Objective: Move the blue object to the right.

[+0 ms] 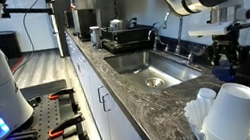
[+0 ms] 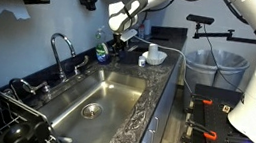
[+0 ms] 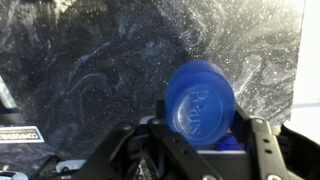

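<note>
Over the granite countertop beside the sink: blue object seated between the fingers of the gripper, jaws pressed against its sides. Grasp apparently made; carry rightward and release judged outstanding. Arm reaching in from above, wrist pointed steeply down. Clearance above stone about a hand's width.
</note>
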You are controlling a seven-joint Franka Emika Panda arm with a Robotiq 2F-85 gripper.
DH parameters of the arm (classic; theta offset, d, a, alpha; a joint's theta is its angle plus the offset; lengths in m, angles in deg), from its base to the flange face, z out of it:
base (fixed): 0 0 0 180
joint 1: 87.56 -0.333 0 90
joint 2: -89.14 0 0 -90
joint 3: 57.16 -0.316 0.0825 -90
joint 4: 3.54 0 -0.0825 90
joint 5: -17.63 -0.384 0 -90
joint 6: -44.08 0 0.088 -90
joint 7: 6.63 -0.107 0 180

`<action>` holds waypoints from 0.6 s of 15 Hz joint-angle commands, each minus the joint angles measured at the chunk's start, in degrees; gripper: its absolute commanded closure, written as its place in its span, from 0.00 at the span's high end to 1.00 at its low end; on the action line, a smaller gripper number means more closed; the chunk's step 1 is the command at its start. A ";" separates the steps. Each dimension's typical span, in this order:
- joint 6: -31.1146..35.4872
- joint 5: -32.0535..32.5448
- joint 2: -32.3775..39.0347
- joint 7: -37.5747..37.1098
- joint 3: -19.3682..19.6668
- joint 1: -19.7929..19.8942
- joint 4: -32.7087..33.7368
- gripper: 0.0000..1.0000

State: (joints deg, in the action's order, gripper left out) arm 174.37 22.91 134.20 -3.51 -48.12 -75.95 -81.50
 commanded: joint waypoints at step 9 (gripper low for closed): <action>-0.80 -0.22 -1.16 -16.18 2.97 -1.81 0.27 0.61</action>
State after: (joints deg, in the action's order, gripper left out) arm 173.74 22.89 132.90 -19.89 -45.31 -77.73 -81.50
